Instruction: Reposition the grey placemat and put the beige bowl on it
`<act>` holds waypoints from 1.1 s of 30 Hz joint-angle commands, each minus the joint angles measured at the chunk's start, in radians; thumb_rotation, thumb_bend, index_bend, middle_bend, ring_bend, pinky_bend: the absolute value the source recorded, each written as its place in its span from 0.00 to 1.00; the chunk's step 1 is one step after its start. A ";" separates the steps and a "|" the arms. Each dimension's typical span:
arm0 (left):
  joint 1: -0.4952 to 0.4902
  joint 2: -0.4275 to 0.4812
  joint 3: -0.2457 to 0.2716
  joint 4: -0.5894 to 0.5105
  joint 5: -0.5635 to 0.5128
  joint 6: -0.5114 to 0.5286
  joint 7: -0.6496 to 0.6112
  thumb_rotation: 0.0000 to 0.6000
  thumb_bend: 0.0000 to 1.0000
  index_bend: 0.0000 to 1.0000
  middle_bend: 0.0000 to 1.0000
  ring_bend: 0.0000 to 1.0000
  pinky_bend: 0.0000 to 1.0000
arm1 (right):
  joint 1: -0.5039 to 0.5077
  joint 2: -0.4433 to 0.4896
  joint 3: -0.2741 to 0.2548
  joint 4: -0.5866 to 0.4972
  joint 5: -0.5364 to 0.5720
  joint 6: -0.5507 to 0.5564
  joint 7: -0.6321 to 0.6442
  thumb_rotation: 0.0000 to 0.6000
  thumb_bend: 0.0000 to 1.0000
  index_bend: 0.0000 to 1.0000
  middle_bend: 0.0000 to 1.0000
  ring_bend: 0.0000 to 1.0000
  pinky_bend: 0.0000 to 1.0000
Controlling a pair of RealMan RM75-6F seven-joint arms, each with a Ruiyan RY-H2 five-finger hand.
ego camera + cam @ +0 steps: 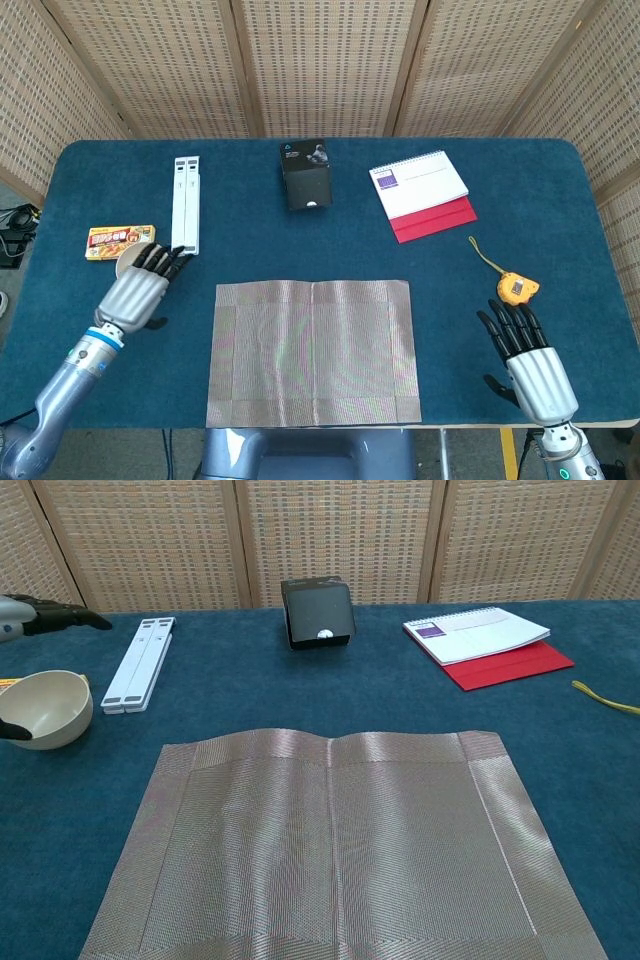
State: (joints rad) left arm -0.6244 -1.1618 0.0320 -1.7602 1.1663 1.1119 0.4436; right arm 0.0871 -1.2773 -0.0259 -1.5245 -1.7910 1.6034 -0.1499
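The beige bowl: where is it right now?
In the chest view the beige bowl sits at the table's far left, beside the white stand, with the left hand over it in the head view.

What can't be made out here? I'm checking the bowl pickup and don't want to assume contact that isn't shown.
- Beige bowl: in the head view the left hand covers nearly all of it, hiding any grip.
- Left hand, chest view: cut by the left edge, only fingertips above the bowl show.
- Right hand: absent from the chest view.
- Grey placemat: near edge cut off in the chest view.
- Calendar print: too small.
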 commanded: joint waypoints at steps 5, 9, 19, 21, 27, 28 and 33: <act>0.056 -0.064 -0.042 0.211 -0.148 -0.062 -0.113 1.00 0.00 0.05 0.00 0.00 0.00 | 0.002 -0.004 -0.003 0.000 0.001 -0.009 -0.004 1.00 0.00 0.04 0.00 0.00 0.00; 0.054 -0.098 -0.044 0.297 -0.148 -0.116 -0.147 1.00 0.00 0.11 0.00 0.00 0.00 | 0.003 -0.005 -0.004 0.001 0.001 -0.014 -0.005 1.00 0.00 0.04 0.00 0.00 0.00; 0.043 -0.230 -0.048 0.485 -0.050 -0.128 -0.151 1.00 0.00 0.30 0.00 0.00 0.00 | 0.003 -0.005 -0.003 0.001 0.003 -0.014 -0.005 1.00 0.00 0.04 0.00 0.00 0.00; 0.043 -0.256 -0.049 0.512 -0.040 -0.119 -0.136 1.00 0.00 0.33 0.00 0.00 0.00 | 0.004 -0.005 -0.002 0.001 0.004 -0.014 -0.004 1.00 0.00 0.04 0.00 0.00 0.00; 0.038 -0.310 -0.057 0.575 -0.032 -0.129 -0.102 1.00 0.00 0.40 0.00 0.00 0.00 | 0.006 -0.004 -0.002 0.002 0.007 -0.018 0.001 1.00 0.00 0.04 0.00 0.00 0.00; 0.037 -0.314 -0.058 0.580 -0.032 -0.131 -0.100 1.00 0.00 0.41 0.00 0.00 0.00 | 0.006 -0.004 -0.001 0.002 0.008 -0.018 0.002 1.00 0.00 0.04 0.00 0.00 0.00; 0.039 -0.333 -0.069 0.607 -0.034 -0.131 -0.089 1.00 0.19 0.49 0.00 0.00 0.00 | 0.006 -0.003 0.001 0.002 0.009 -0.016 0.005 1.00 0.00 0.04 0.00 0.00 0.00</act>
State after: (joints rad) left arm -0.5859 -1.4931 -0.0355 -1.1558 1.1328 0.9808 0.3541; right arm 0.0931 -1.2802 -0.0249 -1.5224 -1.7817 1.5872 -0.1449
